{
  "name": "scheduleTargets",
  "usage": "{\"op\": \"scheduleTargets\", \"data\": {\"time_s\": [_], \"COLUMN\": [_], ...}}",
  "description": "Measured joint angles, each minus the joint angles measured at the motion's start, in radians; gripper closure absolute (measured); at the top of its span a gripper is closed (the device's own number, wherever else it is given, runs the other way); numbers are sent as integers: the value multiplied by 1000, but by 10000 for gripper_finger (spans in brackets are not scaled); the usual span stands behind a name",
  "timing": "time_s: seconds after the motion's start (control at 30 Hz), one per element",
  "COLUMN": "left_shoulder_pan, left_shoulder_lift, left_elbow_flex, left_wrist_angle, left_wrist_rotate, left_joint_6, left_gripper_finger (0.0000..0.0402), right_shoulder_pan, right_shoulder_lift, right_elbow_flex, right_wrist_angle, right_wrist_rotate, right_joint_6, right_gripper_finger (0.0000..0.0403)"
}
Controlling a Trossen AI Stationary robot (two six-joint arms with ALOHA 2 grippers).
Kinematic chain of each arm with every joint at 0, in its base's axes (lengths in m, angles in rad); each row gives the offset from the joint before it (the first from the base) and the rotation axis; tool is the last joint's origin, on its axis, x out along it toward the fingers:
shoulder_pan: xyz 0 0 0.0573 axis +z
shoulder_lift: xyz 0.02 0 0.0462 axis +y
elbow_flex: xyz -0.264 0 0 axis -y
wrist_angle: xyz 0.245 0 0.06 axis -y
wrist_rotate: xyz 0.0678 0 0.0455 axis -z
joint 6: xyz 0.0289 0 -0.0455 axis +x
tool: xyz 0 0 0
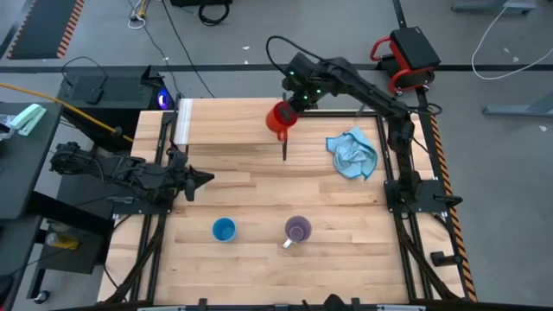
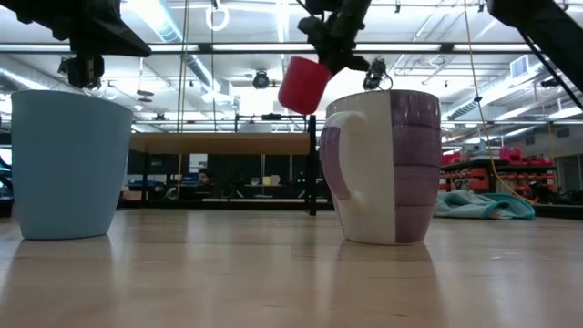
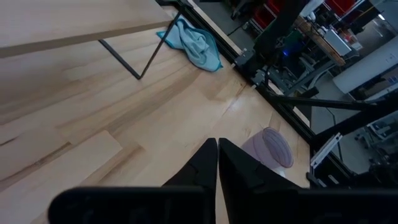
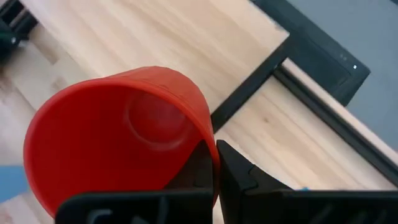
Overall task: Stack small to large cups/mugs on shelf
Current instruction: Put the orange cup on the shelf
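My right gripper is shut on the red mug, holding it in the air over the right end of the shelf. In the low view the red mug hangs tilted, and its handle does not show. The light blue cup and the lilac mug stand upright on the table near its near edge, with the blue cup left of the lilac mug. My left gripper is shut and hovers over the table's left side, touching nothing. My right gripper pinches the red mug's wall at the rim, one finger inside the mug and one outside. The mug is lifted clear of shelf and table. It is tilted, its open mouth turned toward the wrist camera.
A crumpled light blue cloth lies on the table right of the shelf. The shelf's thin black leg stands just below the held mug. Bare wood lies between the shelf and the two standing cups. Black frame rails run along the table's sides.
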Motion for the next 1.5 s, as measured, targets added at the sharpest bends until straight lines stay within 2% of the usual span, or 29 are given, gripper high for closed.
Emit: {"op": "scheduleTargets", "data": {"time_s": [0.13,0.3,0.63,1.0,1.27,1.5], "left_shoulder_pan": [0,0,1,-1,-1,-2], "left_shoulder_lift": [0,1,19,75,154,209], "left_elbow_flex": [0,0,0,0,0,0], "left_wrist_angle": [0,1,4,-3,-26,-27], "left_wrist_rotate": [-63,-113,-134,-120,-85,-79], "left_joint_6": [2,36,38,-24,-81,-115], "left_gripper_finger": [389,387,384,384,392,383], "right_shoulder_pan": [17,67,249,413,439,431], "right_shoulder_lift": [3,14,64,201,294,336], "right_elbow_flex": [0,-1,-2,-3,-3,-3], "right_wrist_angle": [64,65,59,-23,-17,17], "right_wrist_rotate": [6,1,54,155,124,91], "right_joint_6": [0,1,62,189,289,327], "right_gripper_finger": [398,398,398,398,398,398]}}
